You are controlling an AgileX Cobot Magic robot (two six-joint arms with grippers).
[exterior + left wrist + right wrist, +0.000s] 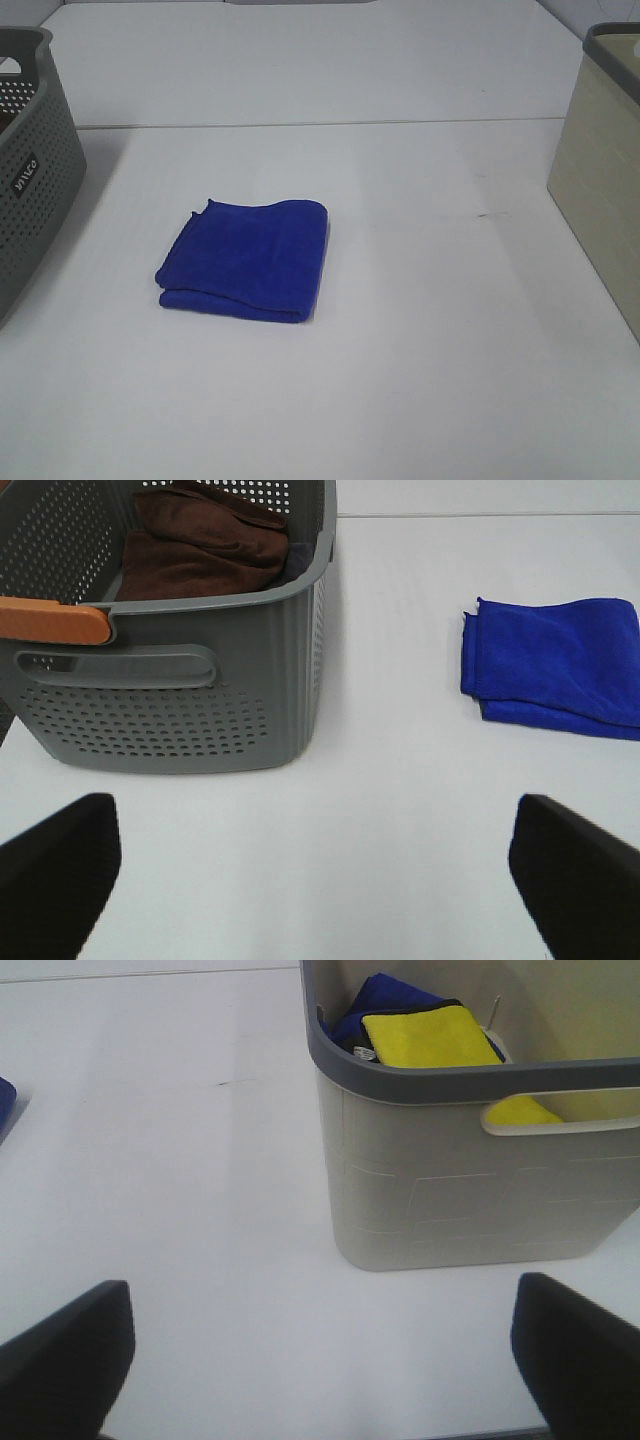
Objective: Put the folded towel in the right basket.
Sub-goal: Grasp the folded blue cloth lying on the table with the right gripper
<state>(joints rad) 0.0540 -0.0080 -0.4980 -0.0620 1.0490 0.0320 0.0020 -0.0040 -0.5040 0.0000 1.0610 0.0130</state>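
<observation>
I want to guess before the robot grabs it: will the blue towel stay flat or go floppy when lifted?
Probably floppy: the blue towel is soft cloth in loose folded layers, so edges may droop. It looks thin, so likely light.

At the left edge of the desk [420,400] the grey basket [50,130] runs out of the high view, and the label [23,172] on its wall is too small to read. The beige basket [600,180] at the right edge is cropped as well, its inside unseen from up there. From the left wrist, the brown towel [200,545] lies half behind the basket wall, the blue towel [555,660] is clipped by the frame, and the left tool [315,865] shows only two dark tips. The right tool [320,1345] shows no more than that. In the beige basket a blue cloth [375,1000] is mostly covered by the yellow cloth [430,1038], and I can't make out the small dark thing [363,1052] beside them.
</observation>
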